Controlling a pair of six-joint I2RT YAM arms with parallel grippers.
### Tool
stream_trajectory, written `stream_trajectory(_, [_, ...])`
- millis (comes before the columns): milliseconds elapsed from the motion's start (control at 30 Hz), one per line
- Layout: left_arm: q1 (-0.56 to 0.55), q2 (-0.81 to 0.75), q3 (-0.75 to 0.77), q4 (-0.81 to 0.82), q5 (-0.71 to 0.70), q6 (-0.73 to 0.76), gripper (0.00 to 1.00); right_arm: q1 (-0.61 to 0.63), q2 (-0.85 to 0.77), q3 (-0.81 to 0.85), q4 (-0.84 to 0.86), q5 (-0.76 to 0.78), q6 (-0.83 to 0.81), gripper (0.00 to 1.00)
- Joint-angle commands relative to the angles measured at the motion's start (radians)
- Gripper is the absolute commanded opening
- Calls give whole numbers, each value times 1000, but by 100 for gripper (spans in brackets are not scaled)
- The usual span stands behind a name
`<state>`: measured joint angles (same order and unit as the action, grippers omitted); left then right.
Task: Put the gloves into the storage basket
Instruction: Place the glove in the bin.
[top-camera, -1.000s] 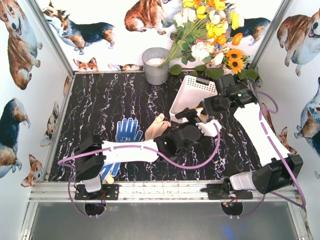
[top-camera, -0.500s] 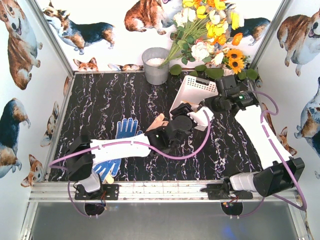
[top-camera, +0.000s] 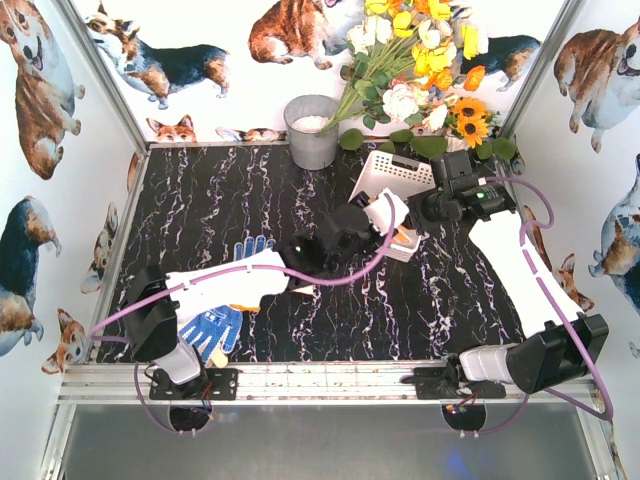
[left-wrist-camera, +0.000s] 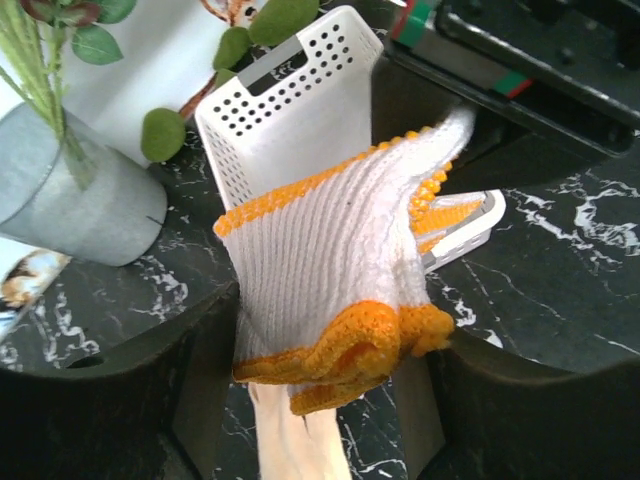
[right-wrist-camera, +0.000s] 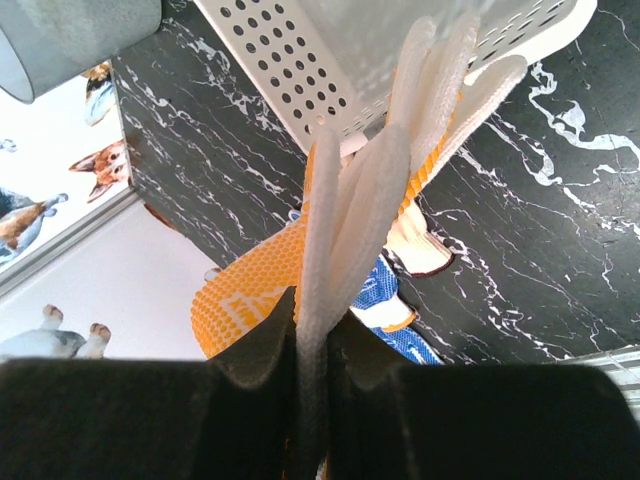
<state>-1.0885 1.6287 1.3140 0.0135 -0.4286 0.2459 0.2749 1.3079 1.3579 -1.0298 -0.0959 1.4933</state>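
Note:
A white glove (left-wrist-camera: 335, 245) with an orange cuff sits between my left gripper's (left-wrist-camera: 332, 330) jaws, which are half open around the cuff. Its fingers reach up to my right gripper (top-camera: 412, 215). The right gripper (right-wrist-camera: 325, 335) is shut on white glove fingers (right-wrist-camera: 370, 190), with an orange-dotted palm (right-wrist-camera: 250, 285) beside them. The white storage basket (top-camera: 395, 172) stands flat on the table just behind both grippers. A blue glove (top-camera: 208, 328) lies by the left arm's base, and another blue glove's fingertips (top-camera: 252, 245) show beside the arm. A cream strip (left-wrist-camera: 285, 450) shows below the cuff.
A grey metal bucket (top-camera: 312, 130) stands at the back, left of the basket. A bunch of flowers (top-camera: 420, 70) leans over the back right corner. Walls printed with dogs enclose the black marble table (top-camera: 210, 200).
My left gripper has moved slightly forward and left and partly closed around the white glove's cuff. The cream glove on the table is now hidden under the left arm. The right gripper has barely moved.

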Motion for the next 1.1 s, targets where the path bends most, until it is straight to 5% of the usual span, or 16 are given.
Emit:
stream_trajectory(0, [46, -21, 60, -55, 181, -93, 53, 4, -29, 12, 59, 21, -34, 0])
stream_trajectory(267, [98, -22, 77, -59, 347, -158, 42, 4, -22, 23, 43, 43, -71, 0])
stream_trajectory(433, [98, -21, 75, -80, 353, -159, 24, 4, -20, 15, 53, 44, -72, 0])
stream_trajectory(800, [98, -28, 82, -88, 395, -115, 34, 4, 6, 17, 58, 42, -85, 0])
stream_trajectory(1067, [99, -14, 114, -130, 351, -20, 6, 4, 31, 0, 109, 56, -113, 0])
